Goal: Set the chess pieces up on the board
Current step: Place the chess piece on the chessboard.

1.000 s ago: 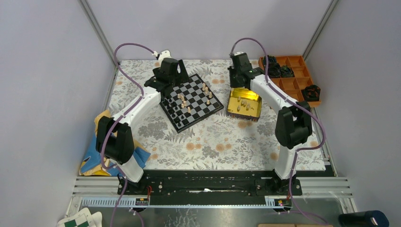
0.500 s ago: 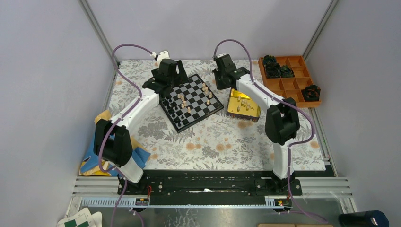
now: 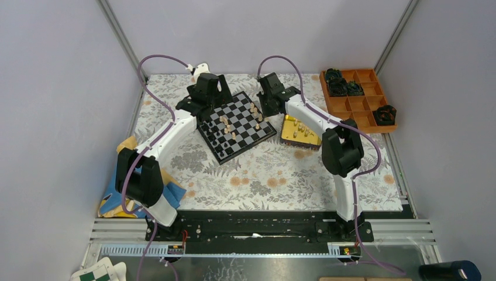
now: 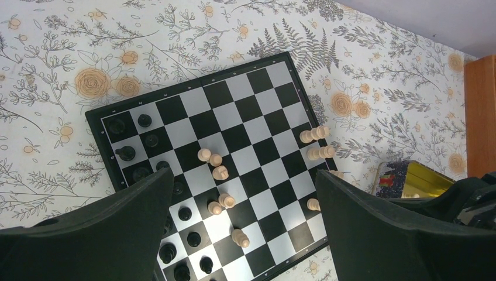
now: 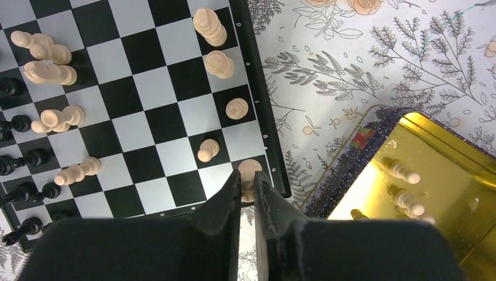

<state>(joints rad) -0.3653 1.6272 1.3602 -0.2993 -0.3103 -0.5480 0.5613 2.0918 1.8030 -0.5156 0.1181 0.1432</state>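
Placing step: right claw pinches a tan piece over an edge square of the board; left claw wide open, empty. Next, likely: lower gently, release upright.

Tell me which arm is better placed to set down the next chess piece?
Right. The right gripper is shut on a tan piece at the edge of the board, ready to place; the left gripper hangs open and empty above it.

The right gripper, pinching a tan piece at the board rim, has the gold tin crowding it just to the right, more tan pieces lining the edge squares ahead, and a few bare squares to its left before other pieces stand in the way.
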